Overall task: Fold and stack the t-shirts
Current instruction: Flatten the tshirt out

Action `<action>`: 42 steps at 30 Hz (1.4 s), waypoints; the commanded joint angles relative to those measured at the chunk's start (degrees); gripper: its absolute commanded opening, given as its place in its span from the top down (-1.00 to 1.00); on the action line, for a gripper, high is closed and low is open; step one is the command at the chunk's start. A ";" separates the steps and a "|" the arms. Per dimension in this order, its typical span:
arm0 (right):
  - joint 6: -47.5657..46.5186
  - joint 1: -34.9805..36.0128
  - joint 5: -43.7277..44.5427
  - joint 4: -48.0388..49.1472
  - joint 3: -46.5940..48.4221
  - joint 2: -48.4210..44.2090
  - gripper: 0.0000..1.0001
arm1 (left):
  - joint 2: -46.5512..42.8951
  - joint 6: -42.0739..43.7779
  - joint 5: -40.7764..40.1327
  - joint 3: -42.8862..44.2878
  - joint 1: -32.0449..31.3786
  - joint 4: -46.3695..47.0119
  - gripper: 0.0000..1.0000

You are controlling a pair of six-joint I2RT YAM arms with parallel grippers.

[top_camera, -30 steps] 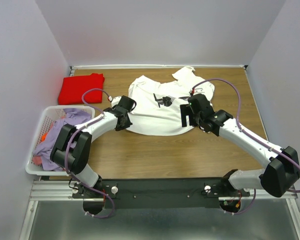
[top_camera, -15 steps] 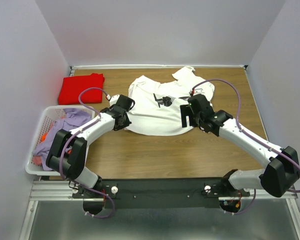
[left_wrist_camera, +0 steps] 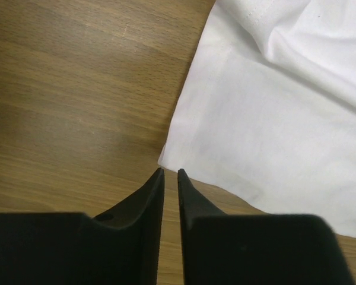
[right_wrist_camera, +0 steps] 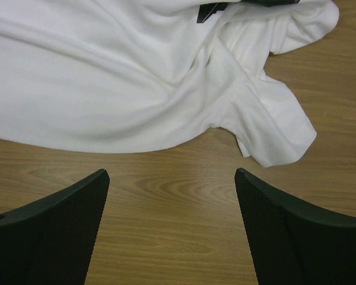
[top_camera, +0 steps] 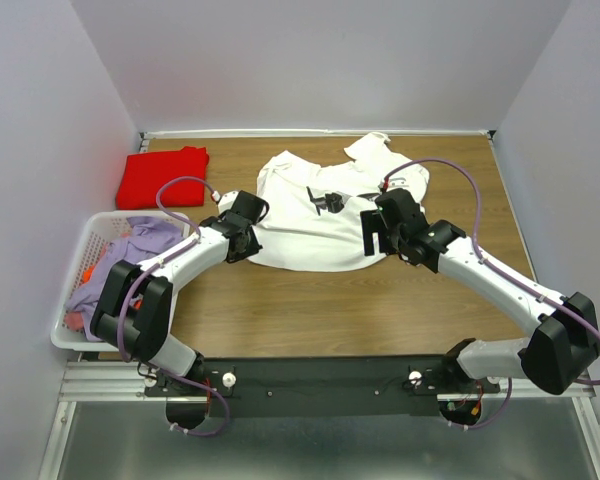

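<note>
top external | white t-shirt (top_camera: 315, 215) spread crumpled mid-bench, red t-shirt (top_camera: 161, 176) folded at far left | step: likely lining up on the white shirt's corners to fold | left hand (left_wrist_camera: 169, 173) nearly shut, empty, at hem corner; right hand (right_wrist_camera: 172, 178) wide, empty | next: open left, pinch hem | versus 1.0 s ago: left arm shifted slightly

Robot lab test cell — plain grey walls (top_camera: 310, 60), wooden table (top_camera: 310, 310), aluminium mounting rail (top_camera: 320, 385)
</note>
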 commanded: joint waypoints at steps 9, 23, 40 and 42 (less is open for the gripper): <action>0.09 -0.18 0.40 -0.82 -0.91 -0.38 -0.85 | 4.35 0.89 -0.65 -1.27 0.00 4.30 0.33; 0.00 -0.18 1.19 -1.08 -1.36 -0.65 -0.85 | 7.78 1.68 -2.32 -0.03 -0.08 4.74 0.32; -0.09 -0.18 1.02 -1.08 -1.18 -0.21 -0.86 | 6.21 2.38 -2.85 2.78 -0.08 2.28 0.81; -0.09 -0.18 1.02 -1.08 -1.27 -0.21 -0.86 | 5.68 2.56 -3.02 3.30 -0.08 1.84 0.81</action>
